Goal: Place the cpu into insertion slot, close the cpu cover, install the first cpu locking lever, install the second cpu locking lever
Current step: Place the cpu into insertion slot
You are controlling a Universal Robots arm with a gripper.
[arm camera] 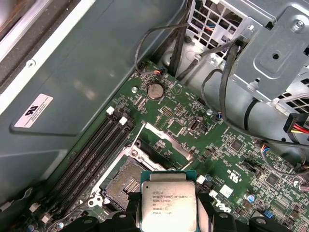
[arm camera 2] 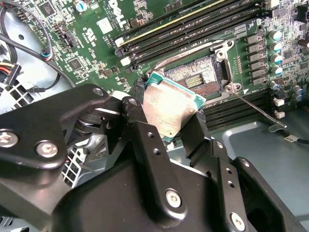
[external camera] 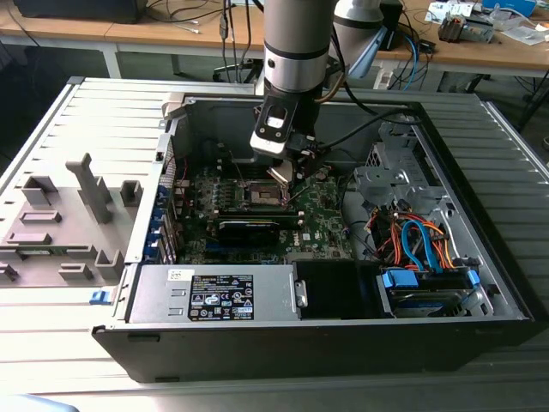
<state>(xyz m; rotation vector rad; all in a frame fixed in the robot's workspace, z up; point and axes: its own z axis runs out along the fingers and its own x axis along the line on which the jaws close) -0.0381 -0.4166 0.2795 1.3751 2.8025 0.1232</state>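
In the exterior view the tool (external camera: 283,176) hung inside the open computer case (external camera: 214,129), over the middle of the green motherboard (external camera: 322,215). The second wrist view showed its fingers (arm camera 2: 195,130) pinching the cpu (arm camera 2: 166,104) by two opposite edges, tilted just above the bare insertion slot (arm camera 2: 195,79). The first wrist view showed the cpu's printed top face, with the slot just beside it.
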